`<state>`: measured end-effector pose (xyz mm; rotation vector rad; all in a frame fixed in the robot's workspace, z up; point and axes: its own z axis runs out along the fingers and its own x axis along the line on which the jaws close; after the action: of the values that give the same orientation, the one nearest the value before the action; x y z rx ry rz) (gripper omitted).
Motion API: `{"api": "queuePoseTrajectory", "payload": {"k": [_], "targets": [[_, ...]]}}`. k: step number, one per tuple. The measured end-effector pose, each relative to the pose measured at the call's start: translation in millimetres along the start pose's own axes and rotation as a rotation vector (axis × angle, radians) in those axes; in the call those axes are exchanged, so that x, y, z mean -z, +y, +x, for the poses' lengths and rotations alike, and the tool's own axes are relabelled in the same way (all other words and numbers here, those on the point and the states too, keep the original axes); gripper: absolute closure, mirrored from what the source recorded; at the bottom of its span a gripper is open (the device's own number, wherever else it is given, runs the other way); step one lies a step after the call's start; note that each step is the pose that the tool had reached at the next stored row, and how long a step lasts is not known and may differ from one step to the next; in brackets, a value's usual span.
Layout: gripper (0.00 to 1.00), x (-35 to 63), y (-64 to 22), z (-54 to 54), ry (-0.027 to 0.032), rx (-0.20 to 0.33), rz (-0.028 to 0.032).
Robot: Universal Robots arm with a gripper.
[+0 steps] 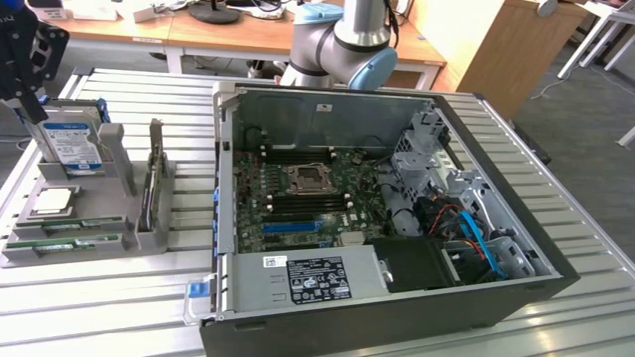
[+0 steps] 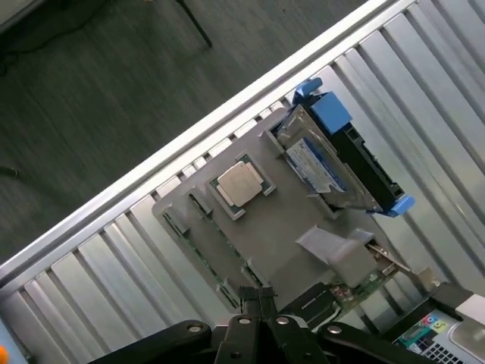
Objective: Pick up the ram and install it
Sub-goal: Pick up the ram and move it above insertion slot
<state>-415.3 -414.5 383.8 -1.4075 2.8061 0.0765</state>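
Two green ram sticks with white labels lie in the long slots of a grey holder [image 1: 149,236] at the exterior view's left: one ram stick [image 1: 77,223] and a second ram stick [image 1: 62,244] nearer the front. My gripper [image 1: 34,111] hangs high above the holder's ram stick side, nearer the front than the upright drive, well clear of both sticks. In the wrist view my gripper [image 2: 261,299] is seen with its two dark fingers pressed together and nothing between them, looking down on the holder [image 2: 273,235]. The open computer case [image 1: 496,297] holds the motherboard [image 1: 297,201] with its black memory slots.
On the holder also stand a silver drive [image 1: 71,145] in a blue frame [image 2: 333,114], a loose processor [image 1: 55,201] [image 2: 241,184] and an upright expansion card [image 1: 154,178]. The slatted metal table [image 1: 109,312] carries everything. Desks stand behind it.
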Motion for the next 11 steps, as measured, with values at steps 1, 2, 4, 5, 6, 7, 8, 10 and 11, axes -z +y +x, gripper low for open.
{"api": "queuePoseTrajectory", "payload": {"k": [1,2,4,5,6,7,8,10,11], "targets": [[0.89,-0.1,0.0,0.0,0.0007,0.018,-0.0004],[0.89,-0.1,0.0,0.0,0.0015,0.036,-0.0008],[0.89,-0.2,0.0,0.0,0.0031,0.073,-0.0016],[0.89,-0.3,0.0,0.0,0.0039,0.091,-0.0021],[0.89,-0.4,0.0,0.0,0.0047,0.109,-0.0025],[0.89,-0.4,0.0,0.0,0.0055,0.127,-0.0029],[0.89,-0.5,0.0,0.0,0.0062,0.145,-0.0033],[0.89,-0.6,0.0,0.0,0.0079,0.182,-0.0042],[0.89,-0.7,0.0,0.0,0.0086,0.200,-0.0046]]}}
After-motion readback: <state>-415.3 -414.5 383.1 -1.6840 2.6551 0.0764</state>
